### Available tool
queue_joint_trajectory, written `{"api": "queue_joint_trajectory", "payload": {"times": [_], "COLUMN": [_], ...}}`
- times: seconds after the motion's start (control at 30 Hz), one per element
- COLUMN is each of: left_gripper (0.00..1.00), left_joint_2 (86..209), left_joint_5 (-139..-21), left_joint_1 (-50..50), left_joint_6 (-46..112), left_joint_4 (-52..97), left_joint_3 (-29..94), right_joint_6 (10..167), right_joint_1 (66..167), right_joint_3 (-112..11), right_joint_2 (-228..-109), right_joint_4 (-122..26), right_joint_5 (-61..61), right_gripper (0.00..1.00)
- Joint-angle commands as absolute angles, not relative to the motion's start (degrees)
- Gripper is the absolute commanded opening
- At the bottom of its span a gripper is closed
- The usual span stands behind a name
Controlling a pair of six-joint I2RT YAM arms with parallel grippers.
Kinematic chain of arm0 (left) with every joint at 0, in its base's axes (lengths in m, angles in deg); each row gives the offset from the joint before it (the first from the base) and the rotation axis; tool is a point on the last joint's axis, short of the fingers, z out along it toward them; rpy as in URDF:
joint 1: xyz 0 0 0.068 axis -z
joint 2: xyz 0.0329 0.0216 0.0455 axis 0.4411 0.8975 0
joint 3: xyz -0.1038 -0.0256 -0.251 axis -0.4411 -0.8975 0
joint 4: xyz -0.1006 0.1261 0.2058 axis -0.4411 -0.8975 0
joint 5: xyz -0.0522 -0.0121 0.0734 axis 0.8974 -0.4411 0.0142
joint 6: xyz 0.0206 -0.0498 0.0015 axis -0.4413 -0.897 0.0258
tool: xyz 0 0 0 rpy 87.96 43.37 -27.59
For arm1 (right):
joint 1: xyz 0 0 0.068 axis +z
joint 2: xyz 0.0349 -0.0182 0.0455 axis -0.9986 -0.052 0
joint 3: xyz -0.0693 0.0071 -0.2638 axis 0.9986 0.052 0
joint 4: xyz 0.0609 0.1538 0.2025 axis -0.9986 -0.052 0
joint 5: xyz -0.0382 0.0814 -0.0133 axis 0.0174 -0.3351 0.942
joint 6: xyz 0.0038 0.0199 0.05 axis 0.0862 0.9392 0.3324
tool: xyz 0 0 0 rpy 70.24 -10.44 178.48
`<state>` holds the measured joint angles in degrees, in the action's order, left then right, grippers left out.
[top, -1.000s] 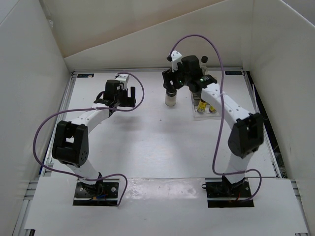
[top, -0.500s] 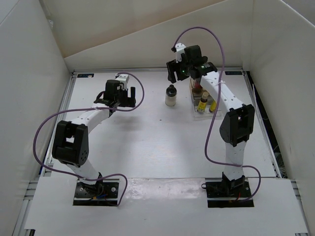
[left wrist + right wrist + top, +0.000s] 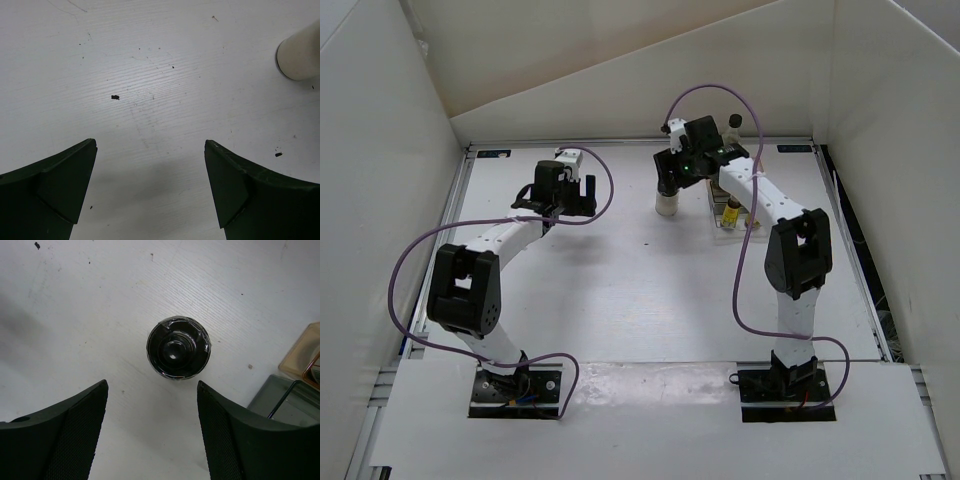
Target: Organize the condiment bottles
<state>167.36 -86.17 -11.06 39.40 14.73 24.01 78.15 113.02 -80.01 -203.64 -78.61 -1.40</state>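
Note:
The squat whitish jar (image 3: 667,206) with a black cap stands on the table left of the rack. In the right wrist view its cap (image 3: 178,347) shows from above, just ahead of my open, empty right gripper (image 3: 151,385), which hovers over it (image 3: 668,184). A small yellow bottle (image 3: 731,213) stands in the rack (image 3: 720,228). A black cap (image 3: 734,122) of a taller bottle shows behind the right arm. My left gripper (image 3: 583,194) is open and empty over bare table (image 3: 150,144); the jar's side (image 3: 300,55) shows at its view's top right.
The clear-and-tan rack's corner (image 3: 302,382) shows at the right edge of the right wrist view. White walls enclose the table on three sides. A purple cable loops above each arm.
My right gripper rose and pulled back off the jar, then came back down over it, open. The jar stayed put. The left arm has not moved.

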Motion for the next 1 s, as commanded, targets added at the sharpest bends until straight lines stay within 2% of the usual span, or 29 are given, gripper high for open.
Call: {"api": "queue_joint_trajectory", "payload": {"times": [0.0,0.53,0.97], "left_gripper": [1.00,1.00,1.00], "left_joint_2": [167.2,168.6,170.0], "left_joint_5": [-86.0,-86.1,-85.5], "left_joint_1": [-11.1,-11.2,-12.0], "left_joint_6": [39.1,39.3,39.1], "left_joint_4": [14.6,14.8,14.9], "left_joint_3": [26.0,26.6,27.0], "right_joint_6": [78.6,75.4,74.2], "right_joint_1": [113.3,113.5,113.6], "right_joint_3": [-80.0,-85.4,-87.9], "right_joint_2": [-201.7,-207.5,-210.2], "right_joint_4": [-75.3,-75.9,-74.6], "right_joint_5": [-2.2,-1.5,0.4], "right_gripper": [0.74,0.73,0.66]}}
